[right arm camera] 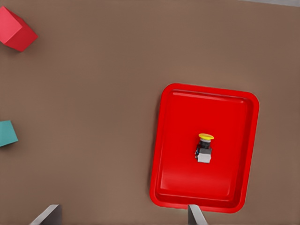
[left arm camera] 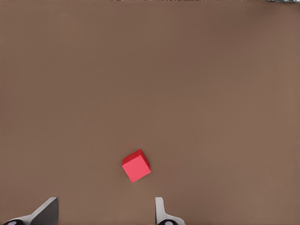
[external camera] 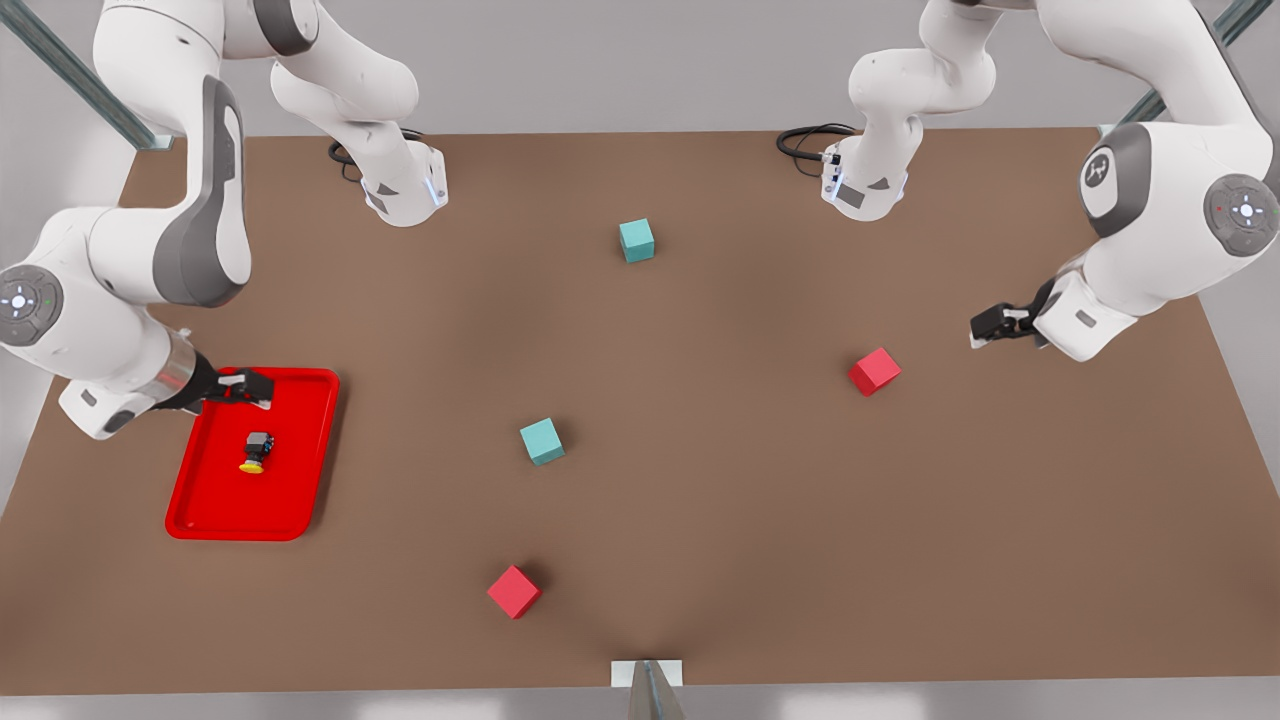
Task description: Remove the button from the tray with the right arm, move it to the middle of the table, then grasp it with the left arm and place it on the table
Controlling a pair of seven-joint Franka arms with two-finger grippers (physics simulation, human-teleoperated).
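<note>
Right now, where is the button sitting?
The button lies on its side inside the red tray at the front view's left, just below the right end effector, which is open; the nearest teal cube sits farther toward the table's middle.

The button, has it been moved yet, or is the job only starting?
Only starting. Nothing is done yet: the button lies on its side inside the red tray. In hand: the right hand hovers open over the tray's far end, not touching the button. The left hand waits open above the table near a red cube. Left: pick up, carry to the middle, hand over, set down.
</note>
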